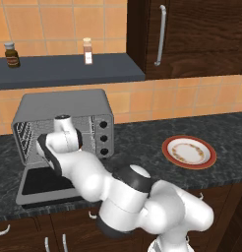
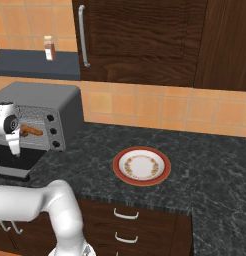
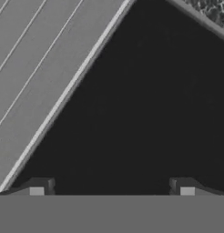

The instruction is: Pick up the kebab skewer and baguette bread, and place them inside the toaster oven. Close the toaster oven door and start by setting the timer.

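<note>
The white arm (image 1: 137, 194) is folding in on itself in the left base view, its bulky dark-banded joints climbing from 5 o'clock toward 9 o'clock, where the wrist is hanging in front of the toaster oven (image 1: 64, 125). In the right base view the hand is sitting at 9 o'clock, pointing down over the lowered toaster oven door (image 1: 44, 187). The gripper (image 3: 112, 187) is standing spread wide in the hand view, its two small dark tips far apart at 6 o'clock and pinching nothing, with the door's smooth dark glass lying beyond them.

The oven is a grey metal box with rounded top edges, thin wire racks inside and three round black knobs (image 1: 104, 138) stacked in a column on its right front. Its door is lying flat toward the counter edge, a dark glossy panel in a pale grey frame (the frame is running as a light diagonal band from 7 o'clock to 12 o'clock in the hand view). A slim tan-orange piece, the baguette bread (image 2: 32, 131), is showing inside the oven, just right of the hand in the right base view. I cannot tell where the kebab skewer is.

The countertop (image 2: 205, 160) is speckled black stone. A round plate (image 2: 141, 166), white with a red rim and patterned ring, is resting on it well apart from the oven.
</note>
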